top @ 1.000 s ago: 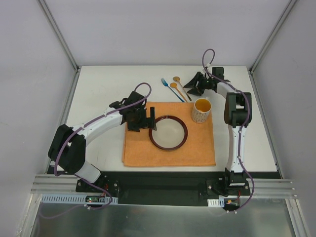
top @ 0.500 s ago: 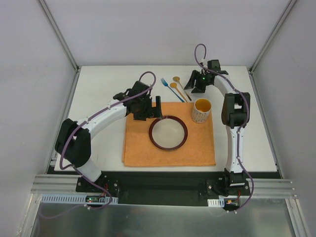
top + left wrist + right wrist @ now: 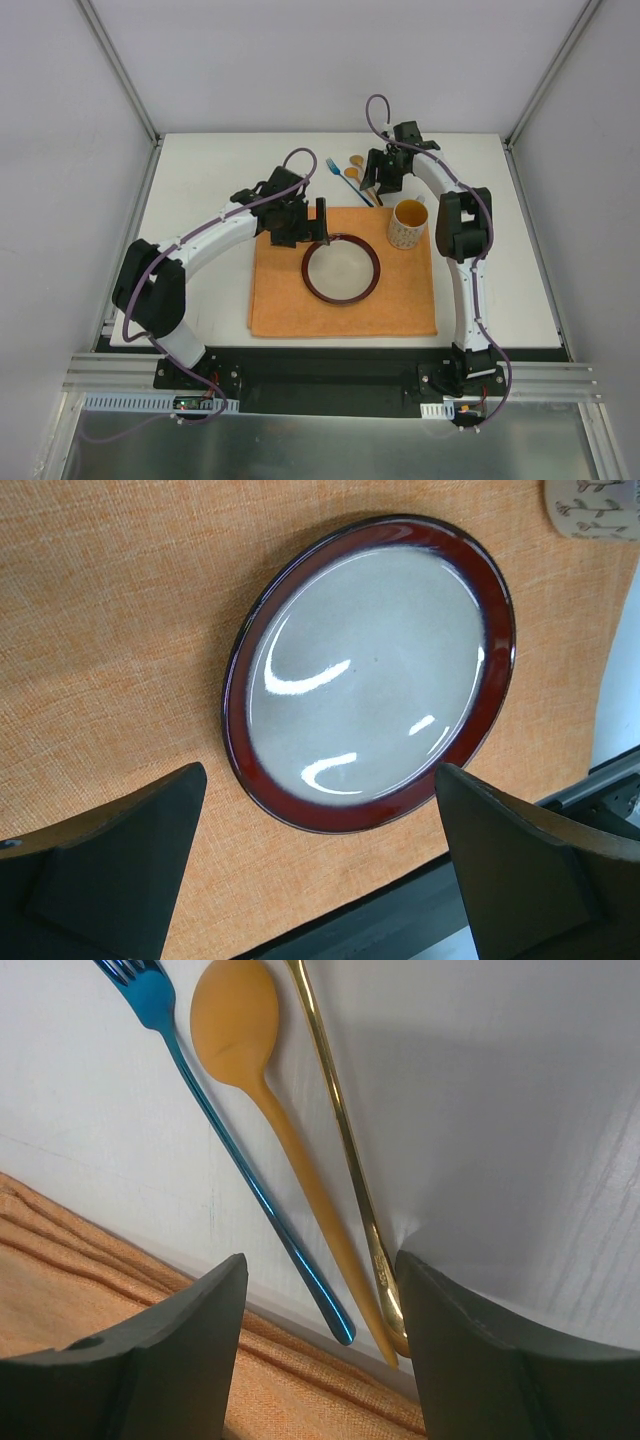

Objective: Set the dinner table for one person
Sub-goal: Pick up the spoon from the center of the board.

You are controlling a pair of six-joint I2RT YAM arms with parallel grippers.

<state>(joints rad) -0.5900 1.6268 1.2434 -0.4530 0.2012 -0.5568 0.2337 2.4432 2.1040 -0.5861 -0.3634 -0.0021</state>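
Note:
On the white dinner table (image 3: 200, 190) lies an orange placemat (image 3: 280, 300) with a red-rimmed grey plate (image 3: 341, 268) on it. The plate (image 3: 370, 675) fills the left wrist view. My left gripper (image 3: 318, 226) hangs open just above its far-left rim, holding nothing (image 3: 320, 870). A blue fork (image 3: 240, 1150), an orange spoon (image 3: 270, 1090) and a gold-handled utensil (image 3: 345, 1150) lie side by side on the table behind the mat. My right gripper (image 3: 320, 1350) stands open over their handle ends, its fingers (image 3: 150, 1360) on either side of them; it (image 3: 374, 186) grips nothing.
A patterned cup (image 3: 408, 224) with a yellow inside stands at the mat's far right corner, close to my right arm. Grey frame posts rise at the table's far corners. The mat's far edge (image 3: 100, 1300) runs just below the cutlery handles.
My right gripper has turned and shifted slightly by the cutlery handles. My left gripper has lifted back from the plate's left rim toward its far side.

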